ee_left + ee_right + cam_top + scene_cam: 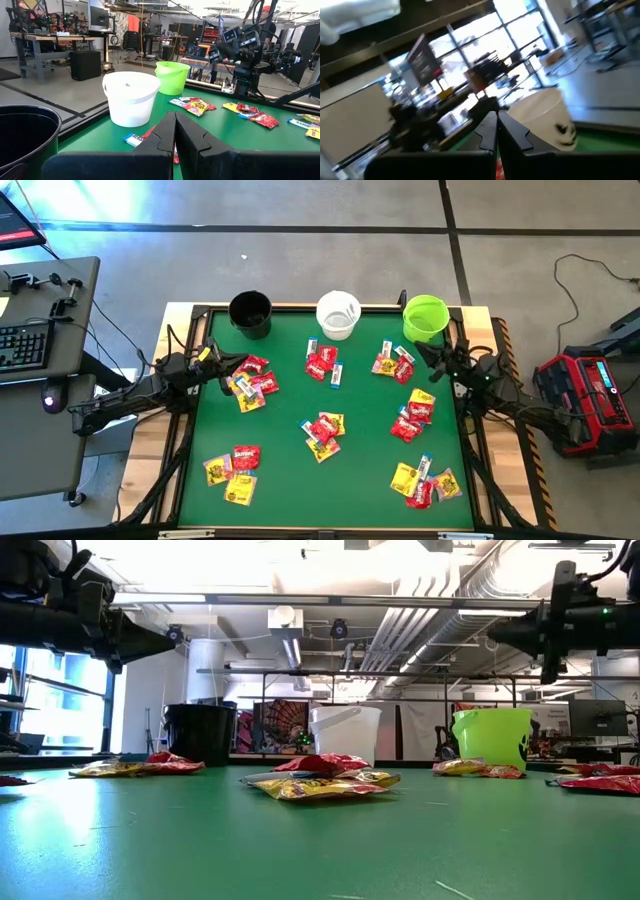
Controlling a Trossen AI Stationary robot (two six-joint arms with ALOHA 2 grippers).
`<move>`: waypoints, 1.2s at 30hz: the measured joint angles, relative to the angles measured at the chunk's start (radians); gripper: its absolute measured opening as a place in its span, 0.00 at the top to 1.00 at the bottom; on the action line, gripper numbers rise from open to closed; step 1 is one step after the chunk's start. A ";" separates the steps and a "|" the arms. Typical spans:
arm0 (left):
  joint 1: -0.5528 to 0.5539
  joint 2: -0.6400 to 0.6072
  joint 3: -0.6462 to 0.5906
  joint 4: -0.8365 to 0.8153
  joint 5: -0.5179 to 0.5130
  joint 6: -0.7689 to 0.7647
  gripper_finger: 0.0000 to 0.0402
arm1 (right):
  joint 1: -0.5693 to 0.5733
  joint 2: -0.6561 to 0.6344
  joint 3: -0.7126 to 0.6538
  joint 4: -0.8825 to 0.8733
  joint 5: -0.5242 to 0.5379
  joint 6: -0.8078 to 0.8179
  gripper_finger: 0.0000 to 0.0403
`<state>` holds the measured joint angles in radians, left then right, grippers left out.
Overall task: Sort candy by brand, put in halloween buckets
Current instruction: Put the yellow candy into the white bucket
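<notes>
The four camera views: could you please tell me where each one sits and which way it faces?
High view: overhead, straight down on the green table; both arms show.
Low view: at tabletop height, facing the three buckets; arms overhead.
Left wrist view: behind the shut left gripper, facing the round white plastic bucket and the other arm.
Right wrist view: behind the shut right gripper; shares that white bucket.
</notes>
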<state>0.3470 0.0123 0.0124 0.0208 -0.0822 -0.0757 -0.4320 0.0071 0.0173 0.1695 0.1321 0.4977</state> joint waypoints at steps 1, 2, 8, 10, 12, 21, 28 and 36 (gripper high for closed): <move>0.000 0.000 0.000 0.000 0.000 0.000 1.00 | 0.000 0.000 0.000 -0.008 0.026 0.001 1.00; 0.000 0.000 0.000 0.000 0.000 0.000 1.00 | 0.000 0.000 0.000 -0.022 0.052 0.005 1.00; 0.000 0.000 0.000 0.000 0.000 0.000 1.00 | 0.001 0.000 0.001 -0.082 0.029 0.041 1.00; 0.000 0.000 0.000 0.000 0.000 0.000 1.00 | 0.001 0.000 0.001 -0.068 -0.026 0.053 1.00; 0.000 0.000 0.000 0.000 0.000 -0.001 1.00 | 0.001 0.000 0.002 -0.061 -0.046 0.073 1.00; 0.000 0.000 0.000 0.000 0.000 0.000 1.00 | 0.001 0.000 0.003 -0.064 -0.036 0.064 0.89; 0.000 0.000 0.000 0.000 0.000 0.000 1.00 | 0.001 0.028 0.063 -0.083 -0.039 0.045 0.83; 0.000 0.000 0.000 0.000 0.000 0.000 1.00 | 0.001 0.203 0.227 -0.226 -0.070 -0.029 0.88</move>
<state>0.3470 0.0121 0.0124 0.0208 -0.0822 -0.0753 -0.4313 0.2099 0.2443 -0.0564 0.0621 0.4687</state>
